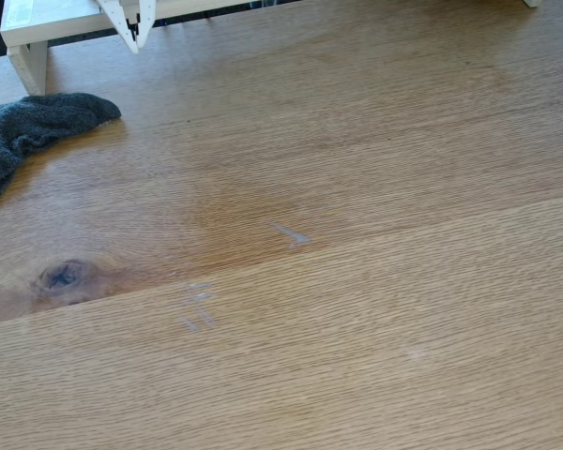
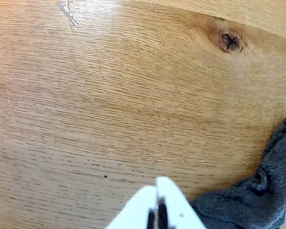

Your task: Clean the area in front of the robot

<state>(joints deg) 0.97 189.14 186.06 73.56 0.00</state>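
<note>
The area is a broad light-brown oak tabletop (image 1: 375, 309) with a darker amber patch and a dark knot (image 1: 64, 276). Faint pale grey streaks (image 1: 291, 234) lie near its middle, with more streaks (image 1: 197, 307) just below them. In the wrist view the same tabletop (image 2: 109, 109) shows the knot (image 2: 230, 41) at upper right and pale streaks (image 2: 70, 12) at the top edge. My white gripper (image 1: 138, 45) hangs at the top left of the fixed view, above the table. In the wrist view the gripper (image 2: 157, 187) is shut with nothing between its pointed fingers.
A dark grey fuzzy cloth (image 1: 33, 131) lies at the left edge of the table; in the wrist view the cloth (image 2: 257, 191) is just right of my fingertips. A white wooden frame (image 1: 38, 28) stands at the back left.
</note>
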